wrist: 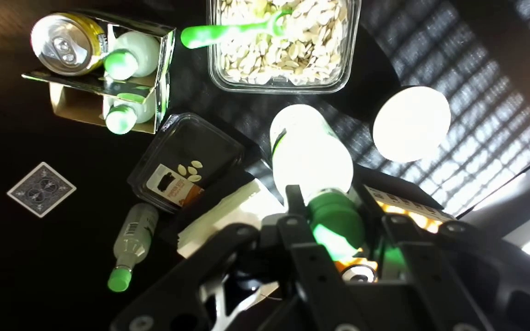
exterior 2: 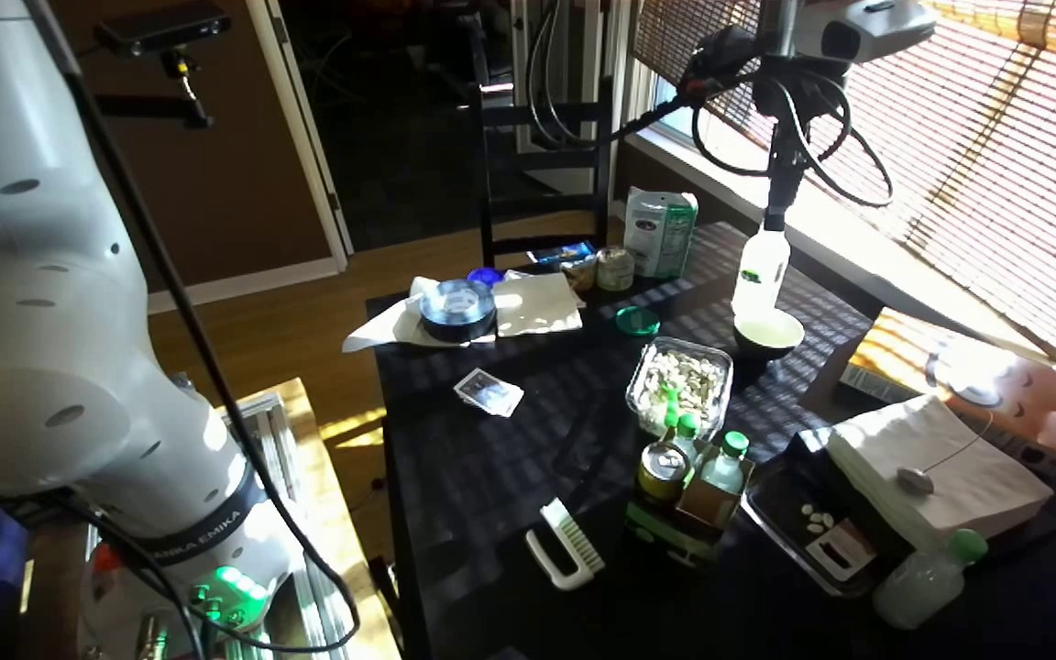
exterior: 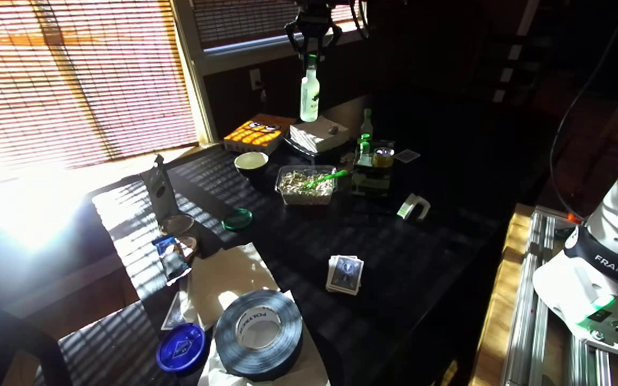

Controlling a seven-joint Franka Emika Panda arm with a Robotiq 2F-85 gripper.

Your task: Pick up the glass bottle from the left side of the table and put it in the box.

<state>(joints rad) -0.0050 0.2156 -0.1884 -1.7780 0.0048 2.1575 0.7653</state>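
Note:
My gripper (wrist: 331, 202) is shut on the green cap and neck of a pale frosted glass bottle (wrist: 308, 151). The bottle hangs nearly upright, well above the table, and also shows in both exterior views (exterior: 309, 99) (exterior 2: 760, 275). Its body is overexposed in the wrist view. The open cardboard box (wrist: 78, 103) with compartments stands at the upper left of the wrist view, apart from the held bottle. It also shows in both exterior views (exterior: 370, 185) (exterior 2: 675, 536). A yellow can (wrist: 69, 46) and two green-capped bottles are in it. One compartment looks empty in the wrist view.
A seed tub (wrist: 278, 87) with a green spoon and a bowl (exterior: 251, 160) stand below the bottle's level. A white paper stack (exterior 2: 940, 472), an orange box (exterior: 260, 134), a black tray (wrist: 210, 138) and another green-capped bottle (wrist: 136, 234) are nearby. A brush (exterior 2: 569, 545) lies beside the box.

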